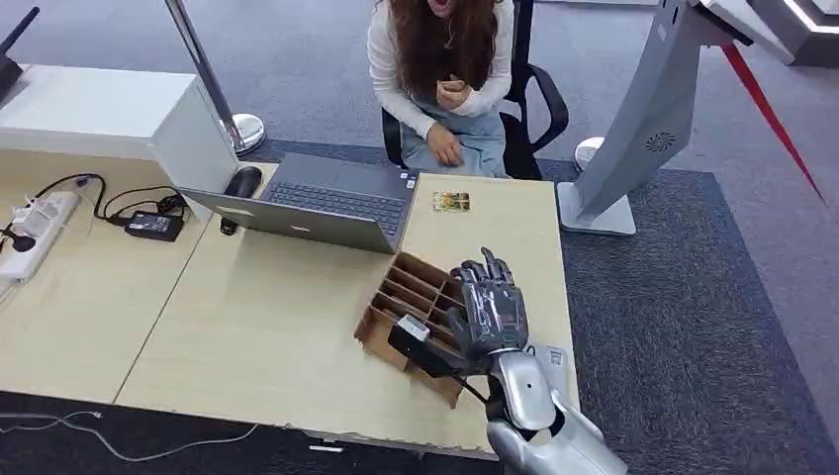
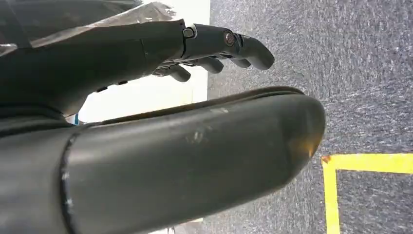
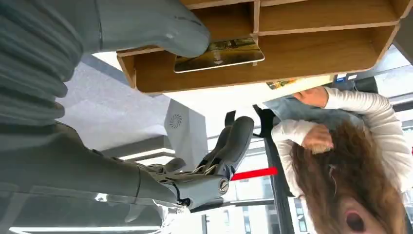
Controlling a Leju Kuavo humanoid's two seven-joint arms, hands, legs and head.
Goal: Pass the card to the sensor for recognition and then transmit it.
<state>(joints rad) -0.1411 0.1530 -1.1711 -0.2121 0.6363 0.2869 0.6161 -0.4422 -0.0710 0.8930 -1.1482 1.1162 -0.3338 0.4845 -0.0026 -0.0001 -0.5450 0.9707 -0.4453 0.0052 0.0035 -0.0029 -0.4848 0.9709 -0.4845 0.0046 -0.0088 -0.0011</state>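
Over the right end of the tabletop (image 1: pixel 267 327), close to its near edge, my right hand (image 1: pixel 490 302) hangs above the wooden divided box (image 1: pixel 420 287), fingers (image 1: pixel 495 269) stretched out and apart, pointing toward the far edge. From the wrist camera, my thumb (image 3: pixel 160 29) lies against the open side of the box (image 3: pixel 292 63), its tip touching the edge of a card (image 3: pixel 219 53) that lies flat in one of the compartments; my other fingers (image 3: pixel 234 146) are well apart from the thumb, so I am touching that card, not pinching it. A second card (image 1: pixel 451 201) lies flat on the tabletop near the far edge, just to the right of the open laptop (image 1: pixel 326 203). A black block with a white top (image 1: pixel 416 341), the camera fixed to my right wrist, hangs over the box on its near-left side, just beside my wrist. A person (image 1: pixel 445 69) sits on a chair beyond the far edge, one hand resting near the table's edge. A mouse (image 1: pixel 242 181) lies left of the laptop, and toward the left edge lie a black power adapter (image 1: pixel 153 225) with its cable and a white power strip (image 1: pixel 35 233). A grey stand (image 1: pixel 643 129) rises from the carpet beyond the right edge. My left hand (image 2: pixel 160 73) hangs over grey carpet, fingers (image 2: pixel 229 46) lightly bent and holding nothing.
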